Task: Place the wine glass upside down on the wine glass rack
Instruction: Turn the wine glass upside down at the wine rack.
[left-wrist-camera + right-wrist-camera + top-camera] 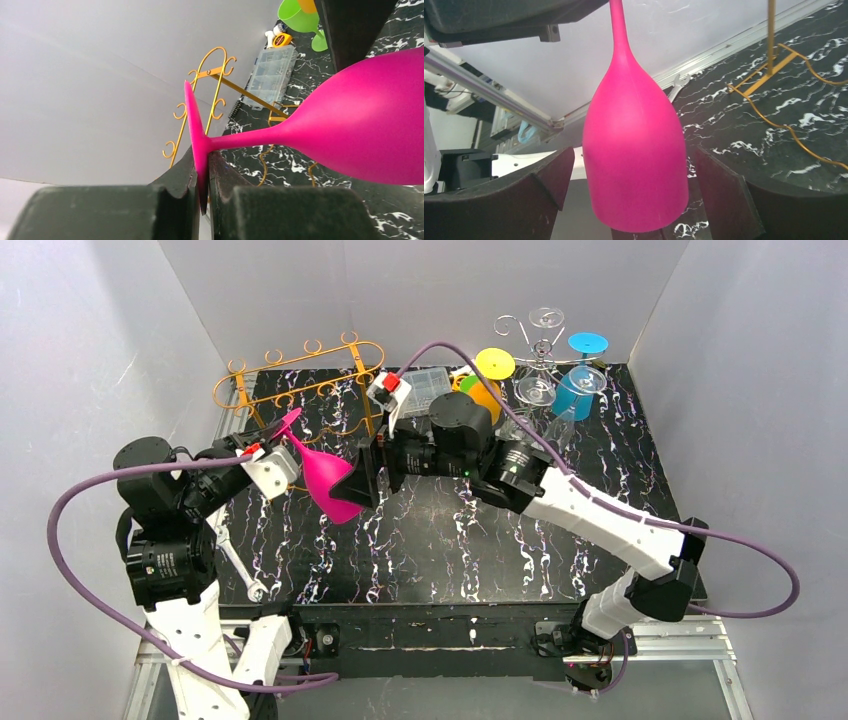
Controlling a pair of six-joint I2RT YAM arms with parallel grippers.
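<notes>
Top external view is showing the left gripper (pixel 272 440) pinching the thin foot of the pink wine glass (pixel 335 485). In the left wrist view its fingers (pixel 175 182) are squeezing narrow on that foot disc. The glass is hanging in the air, tilted, stem running from those fingertips out and down to the bowl. The right gripper (pixel 368 475) is sitting around the bowl with jaws spread wide. The right wrist view is showing gaps on both sides, so it is not gripping. Judging by this, pickup is done and the left arm alone is carrying the glass. The gold rack (pixel 300 375) is lying just beyond the left fingertips, apart from the glass. Hanging the glass bowl-down is remaining.
</notes>
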